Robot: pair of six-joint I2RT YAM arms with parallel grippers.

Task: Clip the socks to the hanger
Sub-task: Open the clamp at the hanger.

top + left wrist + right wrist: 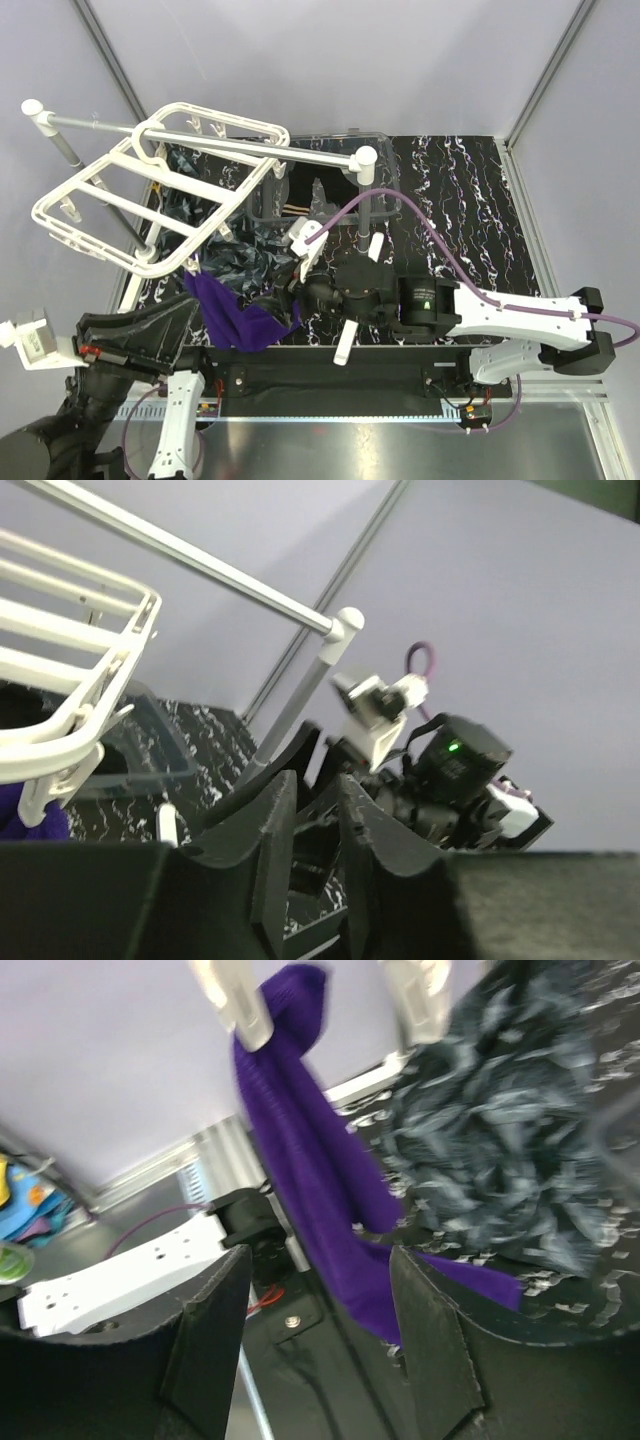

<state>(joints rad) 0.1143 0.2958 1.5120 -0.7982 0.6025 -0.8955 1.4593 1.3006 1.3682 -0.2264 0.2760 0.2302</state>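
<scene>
Purple sock (320, 1160) hanging from hanger clip (235, 1000) | crumpled dark grey sheet on the table behind it | right gripper (320, 1265) released | left gripper (315, 790) slightly open

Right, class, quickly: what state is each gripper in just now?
Left gripper: slightly open, nothing seen in it.
Right gripper: open, not gripping the purple sock hanging ahead of it.

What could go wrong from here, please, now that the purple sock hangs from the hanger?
1. The purple sock hangs between the open right jaws; pulling back could snag it and drag it off its clip.
2. A crumpled dark grey sheet lies on the table behind; a low sweep might catch it too.
3. The hanger hangs tilted from the rod; a tug could swing it.
</scene>
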